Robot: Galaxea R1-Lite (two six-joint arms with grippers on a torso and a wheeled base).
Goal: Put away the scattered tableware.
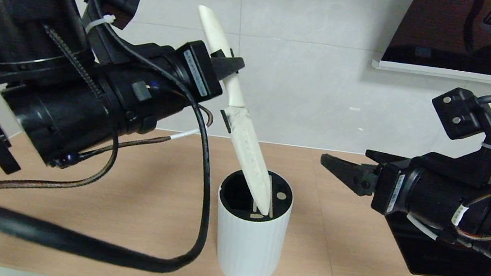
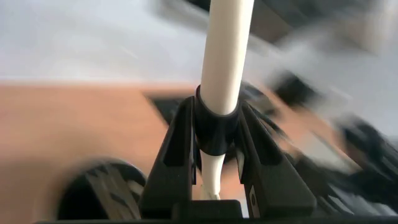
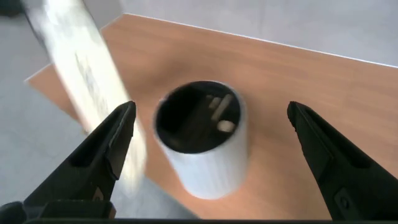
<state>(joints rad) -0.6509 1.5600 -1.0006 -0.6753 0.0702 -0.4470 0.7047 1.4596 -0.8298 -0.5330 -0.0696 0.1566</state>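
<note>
My left gripper (image 1: 229,65) is shut on the handle of a white knife (image 1: 251,148), held tilted above the counter. The blade points down, and its tip is still outside the open top of a white ribbed cylindrical holder (image 1: 249,241) with a black inner insert. In the left wrist view the fingers (image 2: 180,143) clamp the knife handle (image 2: 227,50), with the holder (image 2: 106,186) blurred below. My right gripper (image 1: 348,165) hangs open to the right of the holder, nothing between its fingers. From that wrist, the right gripper (image 3: 210,109) frames the holder (image 3: 205,168), with the knife blade (image 3: 87,81) beside it.
The holder stands on a wooden counter (image 1: 117,216) near its front edge. A black cooktop (image 1: 441,260) is set into the counter at the right, under my right arm. A tiled wall (image 1: 312,80) rises behind, with a dark hood (image 1: 474,40) at the upper right.
</note>
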